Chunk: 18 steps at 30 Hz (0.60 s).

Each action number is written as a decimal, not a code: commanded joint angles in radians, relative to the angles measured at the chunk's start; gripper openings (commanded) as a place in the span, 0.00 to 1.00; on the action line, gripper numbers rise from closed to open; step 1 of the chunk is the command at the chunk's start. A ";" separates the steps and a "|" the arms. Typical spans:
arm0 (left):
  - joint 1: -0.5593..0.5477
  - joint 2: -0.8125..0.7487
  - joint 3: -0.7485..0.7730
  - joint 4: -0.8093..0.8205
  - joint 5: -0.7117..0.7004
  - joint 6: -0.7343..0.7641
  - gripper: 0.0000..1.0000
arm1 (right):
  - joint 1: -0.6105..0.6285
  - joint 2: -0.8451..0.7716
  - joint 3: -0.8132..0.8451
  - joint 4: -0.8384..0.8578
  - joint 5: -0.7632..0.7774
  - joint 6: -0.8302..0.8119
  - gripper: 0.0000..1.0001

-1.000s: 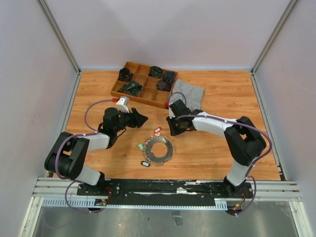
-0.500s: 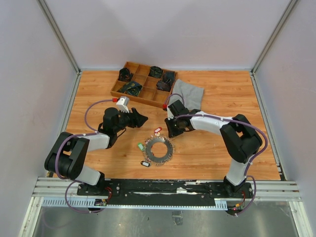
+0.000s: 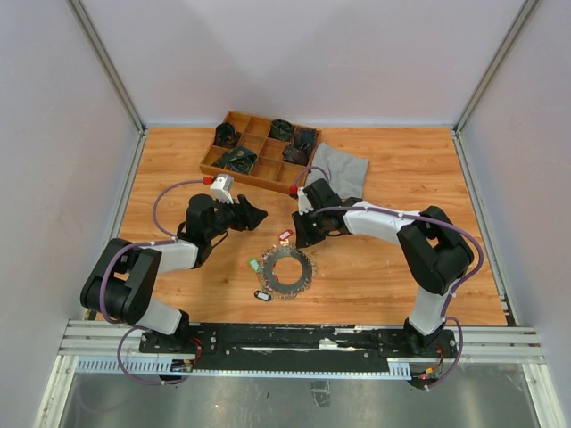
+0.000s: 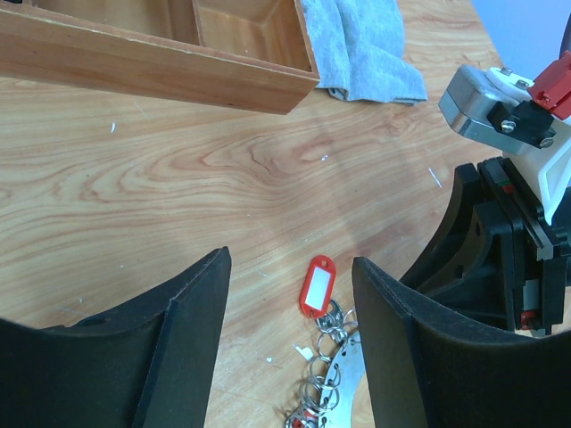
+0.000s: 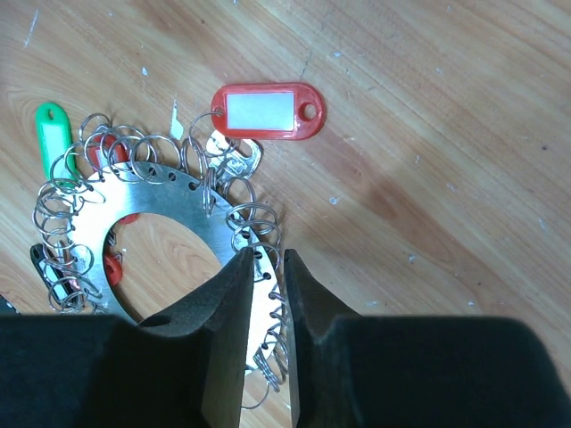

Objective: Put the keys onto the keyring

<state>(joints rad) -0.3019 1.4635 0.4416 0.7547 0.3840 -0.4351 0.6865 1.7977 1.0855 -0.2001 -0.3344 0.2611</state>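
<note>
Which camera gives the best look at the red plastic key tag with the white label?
The right wrist view: the red plastic key tag with a white label lies whole and large there, label and hole clear. The left wrist view shows it smaller and foreshortened; the top view shows only a tiny red speck.

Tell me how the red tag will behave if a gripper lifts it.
The red tag looks like light, stiff plastic, probably easy to pinch. Its loop seems threaded through the keyring, so lifting would likely tug that heavier metal disc.
</note>
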 commanded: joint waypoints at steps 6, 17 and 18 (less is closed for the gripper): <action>0.010 0.012 0.005 0.034 0.009 0.003 0.62 | -0.010 -0.038 -0.011 0.022 0.033 -0.017 0.25; 0.009 0.012 0.005 0.030 0.004 0.003 0.62 | 0.068 -0.014 0.060 -0.006 0.123 -0.131 0.44; 0.008 0.011 0.006 0.028 0.002 0.003 0.61 | 0.080 -0.005 0.073 -0.008 0.124 -0.147 0.46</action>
<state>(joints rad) -0.3019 1.4651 0.4416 0.7547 0.3836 -0.4351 0.7139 1.7786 1.0924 -0.1947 -0.2543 0.1982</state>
